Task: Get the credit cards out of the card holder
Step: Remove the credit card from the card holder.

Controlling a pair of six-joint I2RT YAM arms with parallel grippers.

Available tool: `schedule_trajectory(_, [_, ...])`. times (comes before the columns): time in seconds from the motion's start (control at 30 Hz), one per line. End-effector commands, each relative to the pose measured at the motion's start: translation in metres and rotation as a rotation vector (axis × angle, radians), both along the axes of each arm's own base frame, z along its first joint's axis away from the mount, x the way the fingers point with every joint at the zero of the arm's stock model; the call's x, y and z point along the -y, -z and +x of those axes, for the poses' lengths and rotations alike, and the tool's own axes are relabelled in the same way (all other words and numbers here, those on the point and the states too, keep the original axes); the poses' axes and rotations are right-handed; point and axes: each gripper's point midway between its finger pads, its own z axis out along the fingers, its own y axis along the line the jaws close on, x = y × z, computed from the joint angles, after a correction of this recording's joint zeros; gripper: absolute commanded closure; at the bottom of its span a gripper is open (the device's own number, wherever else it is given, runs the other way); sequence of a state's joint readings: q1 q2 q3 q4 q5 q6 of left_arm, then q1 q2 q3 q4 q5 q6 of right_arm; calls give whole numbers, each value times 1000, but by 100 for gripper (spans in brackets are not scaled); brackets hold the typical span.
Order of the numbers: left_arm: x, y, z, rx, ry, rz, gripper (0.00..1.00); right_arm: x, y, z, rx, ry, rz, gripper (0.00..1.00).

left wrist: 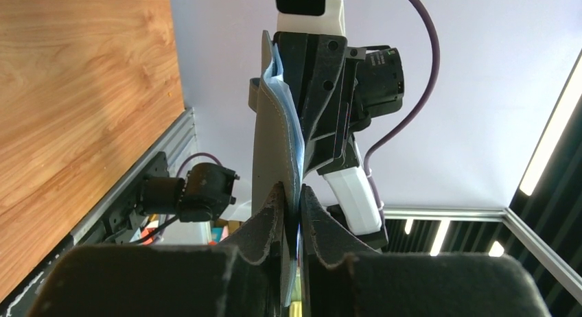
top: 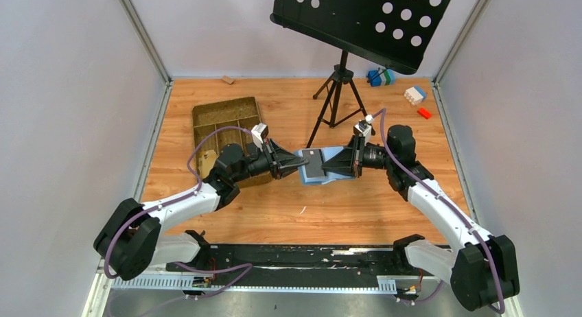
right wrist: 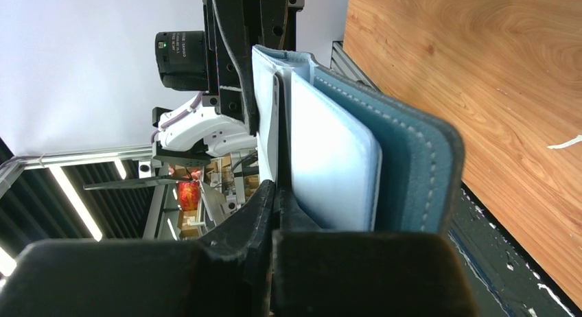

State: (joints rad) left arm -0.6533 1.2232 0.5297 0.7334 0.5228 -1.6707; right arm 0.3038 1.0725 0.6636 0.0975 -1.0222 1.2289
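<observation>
- You have one brown tray (top: 226, 125) at left, one card holder (top: 317, 180) and one card (top: 314, 162) clearly showing. Can't tell if a second card is tucked in.
- Left arm reaches in high from the left, wrist rolled sideways.
- Left tool (left wrist: 292, 188) is clamped tight on the holder's left edge, with the outer flap and a blue layer between its fingers.
- The holder lies open between the two tools over mid-worktop (top: 288, 214), just right of the tray. The dark card is on its inner face.
- Right tool (right wrist: 276, 190) is pinched closed on the thin grey card edge, just beside the pale-blue inner panel.
- Right arm mirrors the left, coming in from the right.
- One black music stand (top: 364, 15) is at the back.
</observation>
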Motion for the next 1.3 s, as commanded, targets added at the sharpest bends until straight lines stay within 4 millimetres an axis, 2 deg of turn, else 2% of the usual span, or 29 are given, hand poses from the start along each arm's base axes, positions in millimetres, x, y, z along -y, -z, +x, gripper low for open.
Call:
schedule_trajectory(0.0, [-4, -39, -9, 108, 19, -94, 84, 6, -3, 9, 49, 45, -40, 100])
schedule_trajectory(0.17, [-3, -38, -9, 110, 24, -79, 86, 6, -7, 8, 69, 41, -38, 100])
schedule_trajectory(0.3, [-2, -38, -9, 117, 29, -58, 94, 7, -4, 5, 44, 37, -48, 100])
schedule_trajectory(0.37, [-3, -39, -9, 121, 28, -54, 89, 7, -3, 5, 43, 38, -49, 100])
schedule_trajectory(0.47, [-2, -41, -10, 126, 34, -57, 76, 7, -4, 5, 46, 39, -49, 100])
schedule_trajectory(0.53, [-2, -41, -10, 127, 37, -57, 74, 7, -4, 5, 47, 38, -48, 100])
schedule_trajectory(0.57, [-2, -42, -10, 128, 35, -58, 74, 7, -4, 5, 48, 37, -48, 100])
schedule_trajectory(0.67, [-2, -40, -10, 124, 37, -55, 87, 7, -5, 4, 48, 34, -47, 100])
schedule_trajectory(0.83, [-1, -42, -10, 128, 42, -56, 100, 7, -6, 4, 50, 32, -48, 100])
schedule_trajectory(1.27, [-8, -54, -10, 118, 15, -164, 100, 14, 14, 5, 31, 57, -86, 100])
